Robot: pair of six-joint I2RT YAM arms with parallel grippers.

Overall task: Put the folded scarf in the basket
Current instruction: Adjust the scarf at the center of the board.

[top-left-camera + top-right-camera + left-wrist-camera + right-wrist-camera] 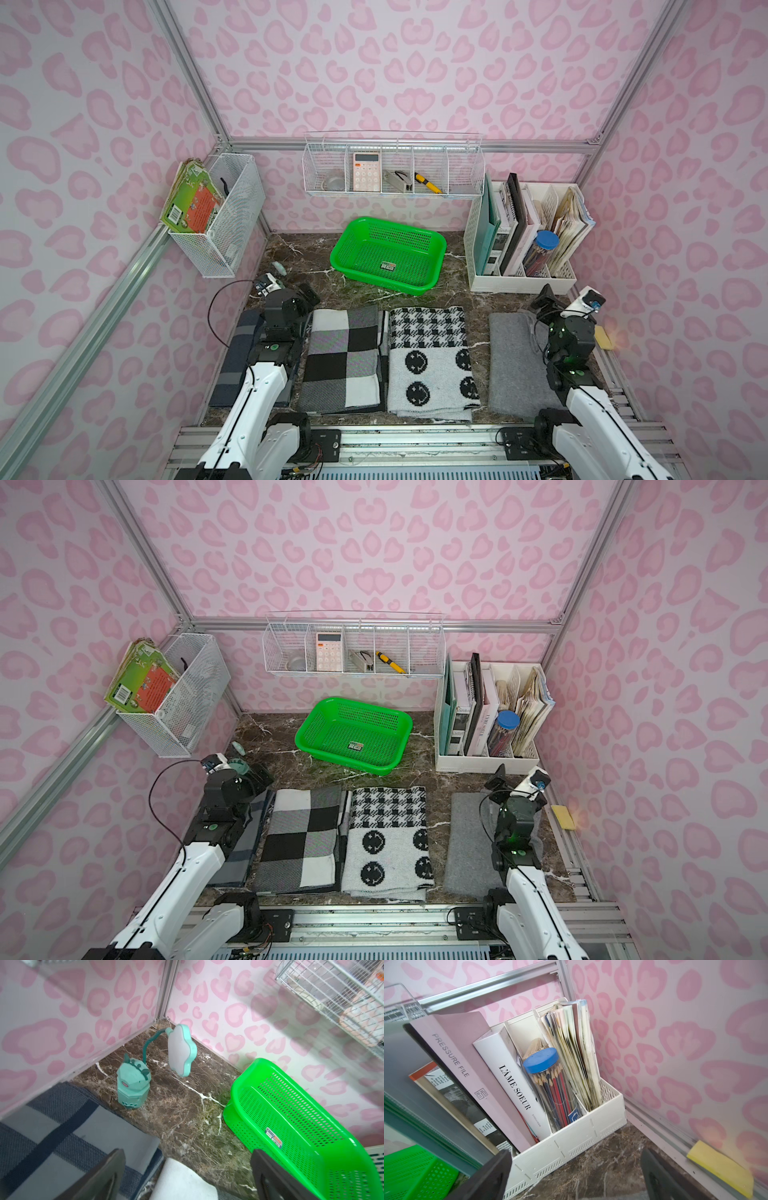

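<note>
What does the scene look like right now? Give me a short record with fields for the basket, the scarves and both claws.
basket: green, behind the row of scarves, no scarf in it
scarves: four, folded, side by side: navy plaid scarf, checked scarf, smiley scarf, grey scarf
left claw: open, empty, near the far ends of the navy plaid and checked scarves
right claw: open, empty, near the grey scarf's far end
task state: no scarf picked up yet

You've got a teal desk lamp (131, 1086) in the far-left corner. Far right there's a white file organizer (519, 284) w/ books & a blue-lidded pencil jar (550, 1084). A calculator (366, 171) sits in the wall wire rack (316, 166), and a yellow pad (720, 1167) is by the right wall.
</note>
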